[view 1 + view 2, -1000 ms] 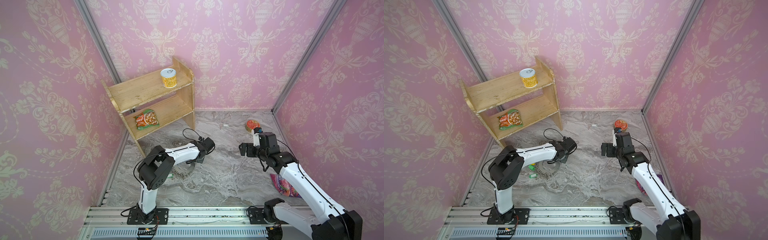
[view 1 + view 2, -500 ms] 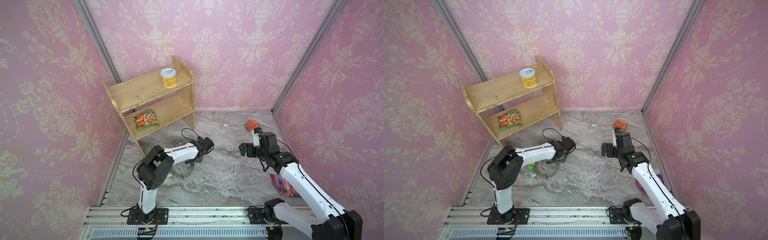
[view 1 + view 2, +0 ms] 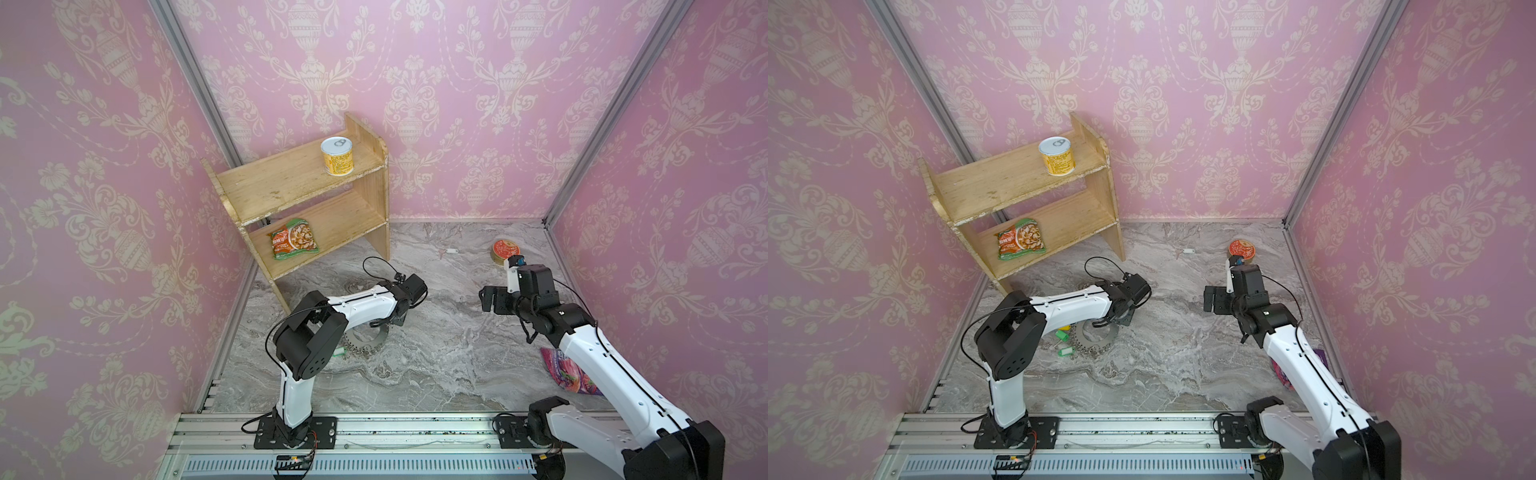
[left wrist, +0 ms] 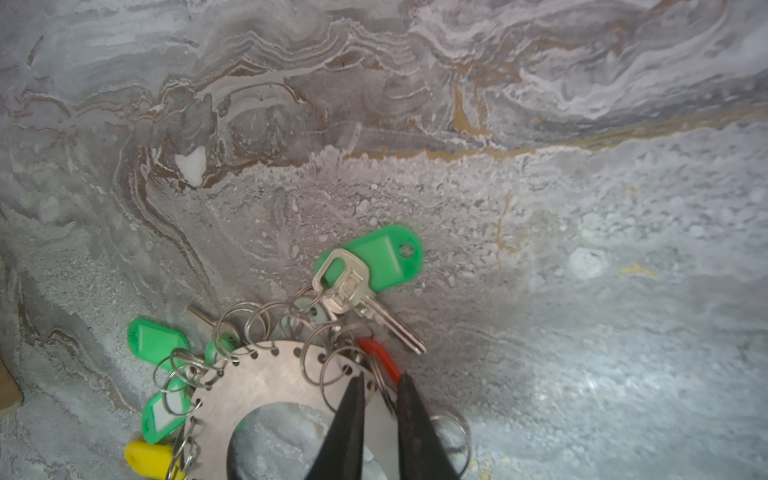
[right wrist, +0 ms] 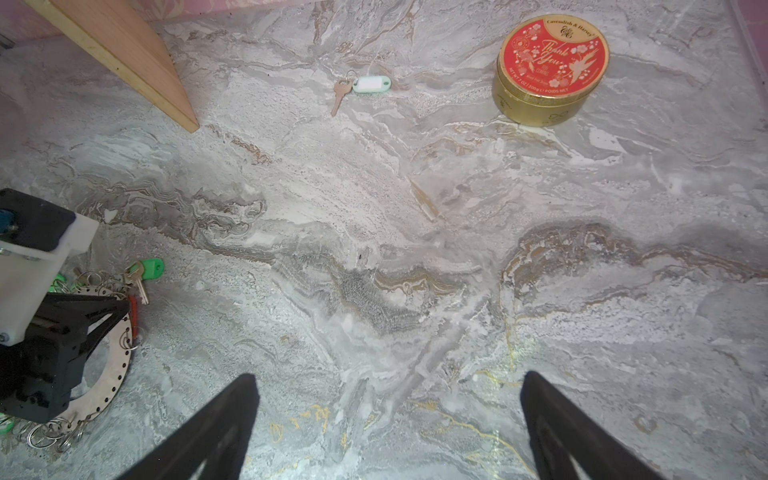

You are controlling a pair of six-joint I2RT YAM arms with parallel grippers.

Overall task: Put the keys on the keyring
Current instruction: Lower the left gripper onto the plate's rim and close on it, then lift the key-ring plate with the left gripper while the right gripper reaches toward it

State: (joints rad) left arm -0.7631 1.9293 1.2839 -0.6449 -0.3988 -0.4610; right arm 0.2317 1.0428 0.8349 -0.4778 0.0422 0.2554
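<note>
1. The left gripper (image 4: 382, 384): jaws nearly together over the keyring (image 4: 266, 382) rim, possibly pinching the red tag (image 4: 376, 353).
2. The right gripper (image 5: 390, 390): spread wide, empty.
3. In a top view the keyring lies at eight o'clock on the marble floor (image 3: 1183, 353); the white-tagged key (image 3: 1188, 251) lies at nine o'clock from the tin (image 3: 1241, 249).

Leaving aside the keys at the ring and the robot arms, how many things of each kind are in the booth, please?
tins: 2 (yellow can, red-topped tin)
snack packets: 2 (shelf packet, floor packet)
wooden shelf: 1
keyring: 1
white-tagged key, lying apart from the ring: 1
Total: 7
</note>
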